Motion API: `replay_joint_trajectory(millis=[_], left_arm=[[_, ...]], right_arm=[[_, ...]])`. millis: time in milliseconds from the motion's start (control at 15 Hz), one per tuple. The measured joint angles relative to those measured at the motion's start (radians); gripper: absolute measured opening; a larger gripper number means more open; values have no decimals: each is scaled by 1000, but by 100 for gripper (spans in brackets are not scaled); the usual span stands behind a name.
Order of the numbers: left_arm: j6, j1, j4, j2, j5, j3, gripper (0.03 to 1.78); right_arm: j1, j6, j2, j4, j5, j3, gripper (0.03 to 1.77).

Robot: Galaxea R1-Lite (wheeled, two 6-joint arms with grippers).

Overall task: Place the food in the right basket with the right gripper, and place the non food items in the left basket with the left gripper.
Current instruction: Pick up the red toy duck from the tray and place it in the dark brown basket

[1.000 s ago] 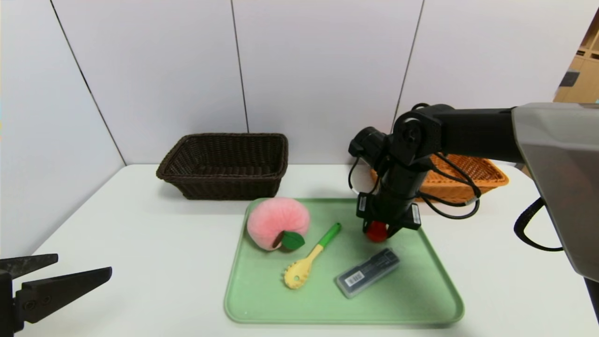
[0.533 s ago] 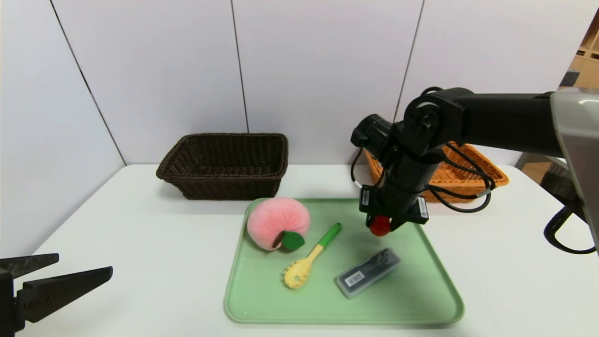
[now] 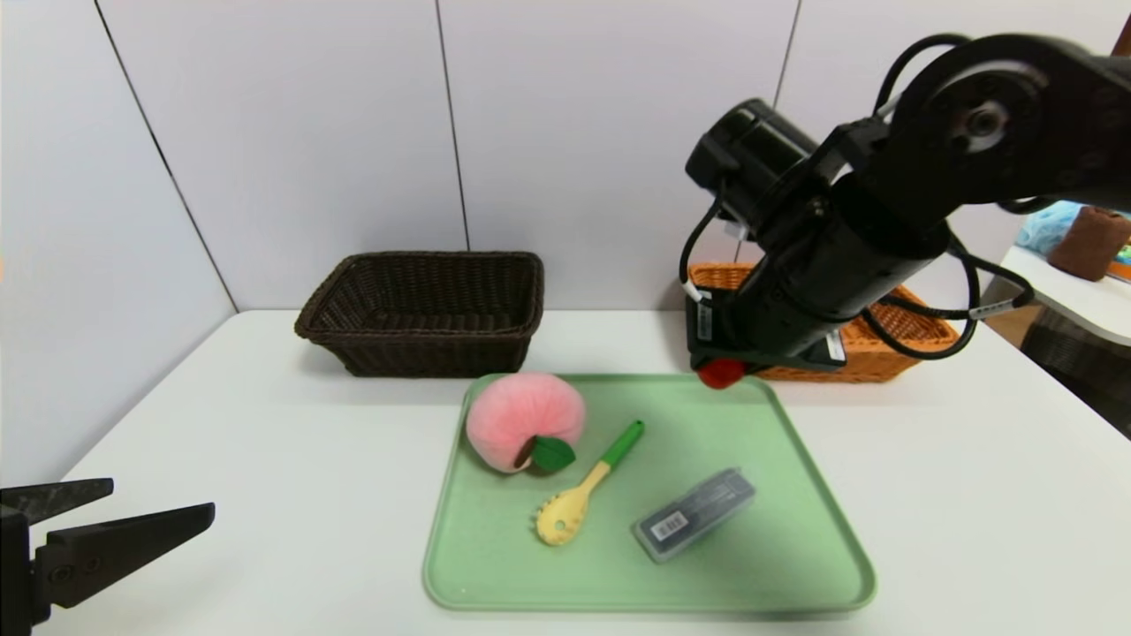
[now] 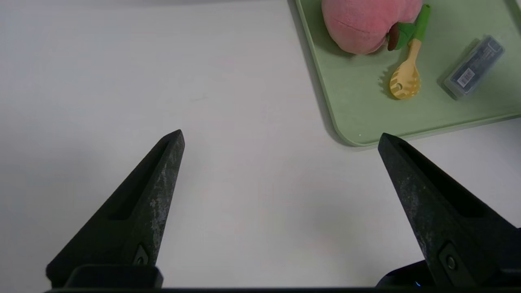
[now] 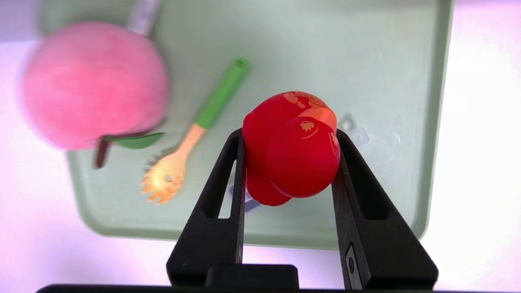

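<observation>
Right end effector (image 5: 289, 162): it is squeezed on the small red duck (image 5: 291, 148), one black finger on each side. It hangs in the air above the far edge of the green tray (image 3: 822, 565), just in front of the orange basket (image 3: 919, 340).
Red duck: it is off the tray, with nothing under it but air. It is a toy, not food.
Step in hand: I think the duck is being carried away. But the wrong arm has it. Toys go in the dark basket (image 3: 424, 309) with the left arm.
Left end effector (image 4: 281, 140): it is wide open and holds nothing. It waits well above the white desk (image 3: 265, 459), at the near left corner, well apart from the tray.
Peach (image 3: 524, 420): the fuzzy pink peach is the food. It sits on the tray at the far left corner, not yet picked up.
Spoon (image 3: 588, 486): the yellow spoon with the green handle lies on the tray, just beside the peach.
Grey case (image 3: 695, 514): it lies flat on the tray, near the spoon.
Baskets: the dark one is on the left at the back and looks to hold nothing. The arm hides most of the orange one.
Next move: I think the duck has to end up in the dark basket, not the orange one close by. The arm must keep its squeeze so the round duck does not pop out.
</observation>
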Motion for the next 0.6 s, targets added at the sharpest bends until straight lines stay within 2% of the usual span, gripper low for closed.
replay_joint_trajectory(millis=[200, 467, 600], left_arm=[[0, 0, -17, 4, -3, 1, 169], [0, 0, -19, 5, 0, -1, 169], [0, 0, -19, 0, 1, -3, 169]], right_arm=[[44, -123, -83, -159, -91, 0, 61], [57, -302, -131, -453, -107, 1, 60], [66, -354, -125, -596, -113, 2, 60]])
